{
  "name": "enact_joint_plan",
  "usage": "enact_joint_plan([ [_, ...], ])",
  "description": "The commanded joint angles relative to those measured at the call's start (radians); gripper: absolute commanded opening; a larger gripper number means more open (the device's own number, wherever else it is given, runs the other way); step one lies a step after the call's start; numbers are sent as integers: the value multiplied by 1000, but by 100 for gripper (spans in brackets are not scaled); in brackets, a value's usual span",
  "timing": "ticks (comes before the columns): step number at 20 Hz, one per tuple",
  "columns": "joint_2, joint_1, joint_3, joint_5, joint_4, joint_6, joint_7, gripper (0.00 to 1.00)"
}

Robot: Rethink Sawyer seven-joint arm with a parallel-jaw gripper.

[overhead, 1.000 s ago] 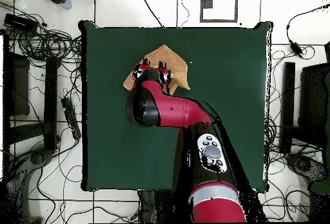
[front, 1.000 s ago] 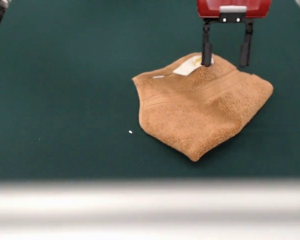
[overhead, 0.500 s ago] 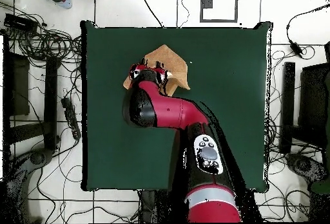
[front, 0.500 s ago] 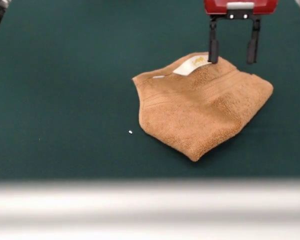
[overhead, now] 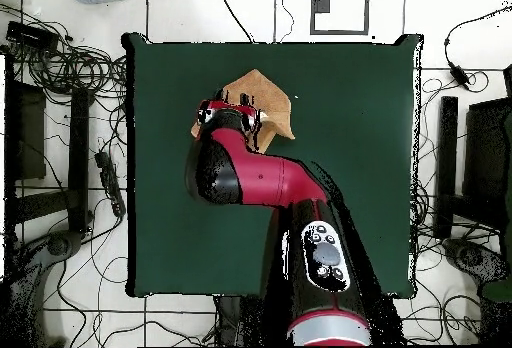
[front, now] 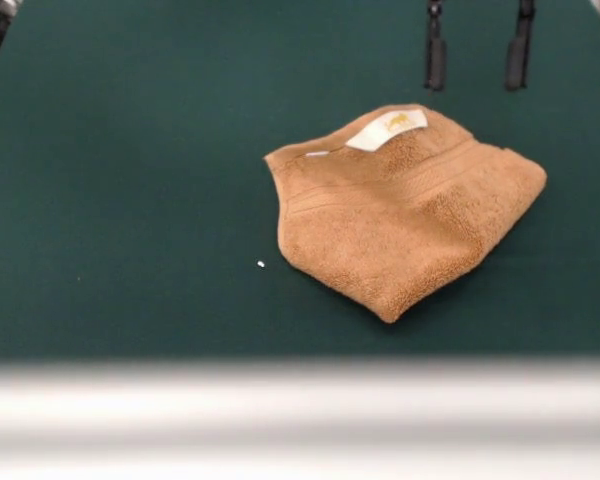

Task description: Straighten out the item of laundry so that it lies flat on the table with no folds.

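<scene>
The item of laundry [front: 405,215] is an orange-tan terry towel lying folded in a rumpled heap on the dark green table [front: 130,200]. A white label [front: 387,129] shows on its far edge. My gripper [front: 477,75] hangs open above the towel's far right side, its two black fingers [front: 435,60] apart and holding nothing. From overhead, only part of the towel [overhead: 268,92] shows; the red arm [overhead: 250,164] covers the rest, and the gripper's fingers show at its end.
A tiny white speck [front: 261,264] lies on the cloth left of the towel. The pale front edge [front: 300,420] runs across the near side. Cables [overhead: 60,64] and equipment surround the table on the floor.
The gripper has risen straight up from the towel's far edge, staying open. The towel has not moved.
</scene>
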Motion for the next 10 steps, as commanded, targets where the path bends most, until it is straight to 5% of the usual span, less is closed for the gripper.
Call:
enact_joint_plan([
  [1,-19,31,10,38,131,167,175,100],
  [10,-28,14,3,1,166,141,155,100],
])
